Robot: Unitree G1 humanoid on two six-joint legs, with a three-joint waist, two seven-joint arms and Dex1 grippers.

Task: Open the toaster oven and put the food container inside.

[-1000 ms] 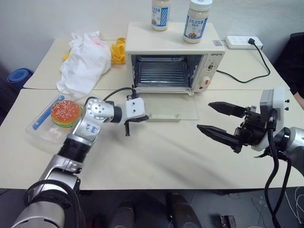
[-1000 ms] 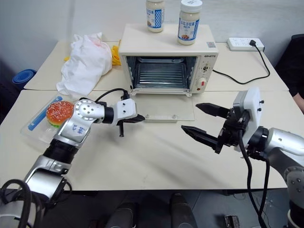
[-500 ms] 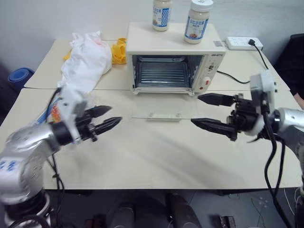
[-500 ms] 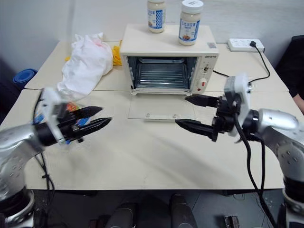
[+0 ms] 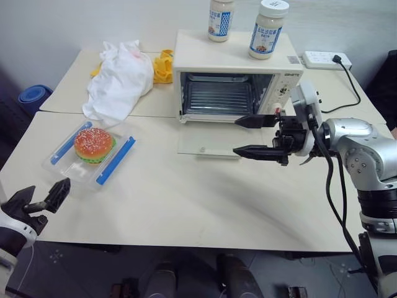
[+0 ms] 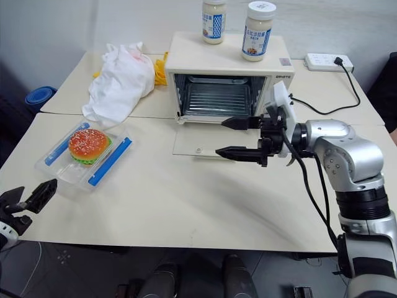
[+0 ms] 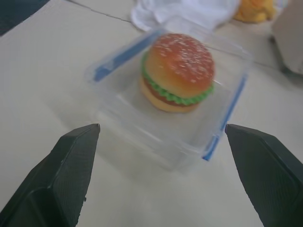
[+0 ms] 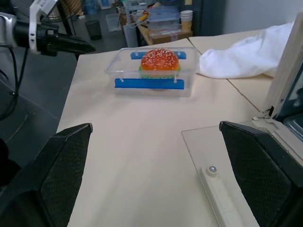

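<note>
The cream-white toaster oven stands at the back of the table. Its glass door lies flat and open, showing the wire rack. The food container, a clear box with blue clip strips and a toy hamburger inside, sits on the table to the left. My left gripper is open at the table's front left edge, short of the container and pointing at it. My right gripper is open, level, hovering over the right part of the door and pointing left toward the container.
Two white-lidded jars stand on top of the oven. A white cloth and a yellow item lie left of the oven. A power strip with a black cable is at the back right.
My left gripper has left the door's handle, opened wide and swung back left to the table's front edge. My right gripper has moved left and toward the oven, over the door.
</note>
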